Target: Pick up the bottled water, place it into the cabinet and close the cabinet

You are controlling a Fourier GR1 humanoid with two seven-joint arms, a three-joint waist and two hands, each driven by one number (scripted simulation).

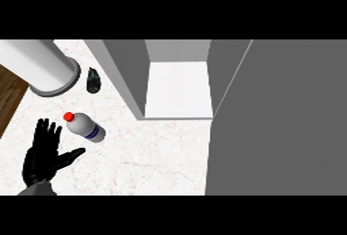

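The bottled water (pixel 85 126) stands upright on the counter (pixel 149 156), left of the open cabinet (pixel 177 87). My left hand (pixel 45 156) hovers just beside the bottle, fingers (pixel 47 133) spread wide.

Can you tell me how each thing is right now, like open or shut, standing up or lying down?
Bottled water: standing upright on the counter, red cap on, not held.
Cabinet: open, its door swung out to the right, inside bare.
Left hand: open, fingers straight, beside the bottle, not touching it.
Dark eggplant-like thing: lying on the counter.
White cylinder: standing upright.
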